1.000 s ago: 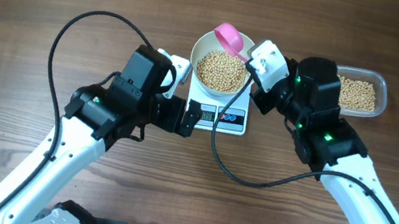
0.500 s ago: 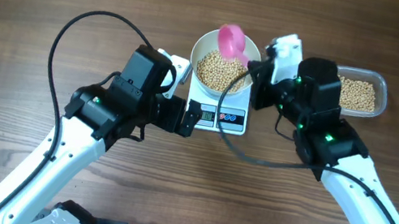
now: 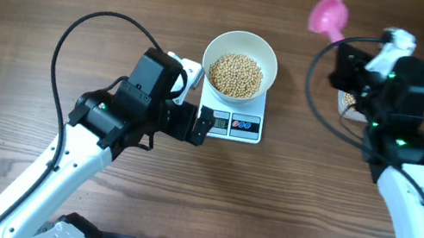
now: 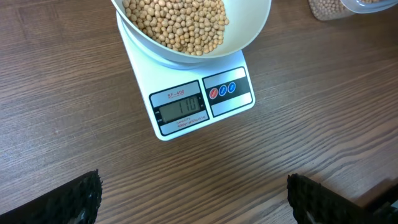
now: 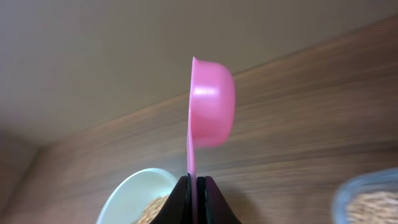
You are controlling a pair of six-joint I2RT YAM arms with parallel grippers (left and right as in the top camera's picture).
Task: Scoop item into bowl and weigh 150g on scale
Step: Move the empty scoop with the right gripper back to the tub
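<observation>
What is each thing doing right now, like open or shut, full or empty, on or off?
scale: switched on, display looks like 110.
bowl: sits on the scale, partly filled with beans.
pink scoop: in the air, tipped on its side.
right tool: shut on the scoop's handle.
left tool: open, holding nothing.
clear tub: uncovered, beans inside.

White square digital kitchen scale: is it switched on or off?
On. The white square digital scale shows dark digits on its grey display in the left wrist view.
</observation>
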